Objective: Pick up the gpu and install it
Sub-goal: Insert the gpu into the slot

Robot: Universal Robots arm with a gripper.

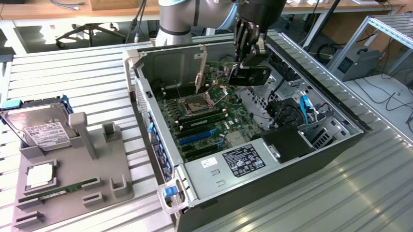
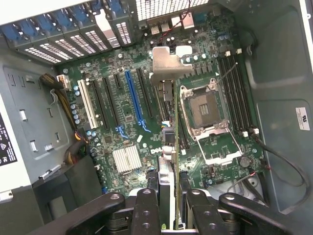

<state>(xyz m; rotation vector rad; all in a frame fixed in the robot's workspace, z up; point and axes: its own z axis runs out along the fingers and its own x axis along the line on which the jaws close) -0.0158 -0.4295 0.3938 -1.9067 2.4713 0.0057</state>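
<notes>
The gpu (image 1: 200,67) hangs upright inside the open computer case (image 1: 213,183), above the green motherboard (image 1: 219,121). My gripper (image 1: 243,65) is shut on the end of the card away from its silver bracket. In the wrist view the gpu (image 2: 166,63) appears edge-on, running from between my gripper's (image 2: 170,215) black fingers (image 2: 146,210) out to the silver bracket. It hovers over the long black expansion slots between the blue slot (image 2: 133,98) and the processor socket (image 2: 203,110). Whether its lower edge touches a slot cannot be told.
A grey parts tray (image 1: 96,193) stands at the exterior view's left, carrying a hard drive (image 1: 38,128), a processor chip (image 1: 40,176) and a green memory stick (image 1: 58,191). The power supply (image 1: 242,159), cables and drive bays (image 1: 303,116) crowd the case's other side.
</notes>
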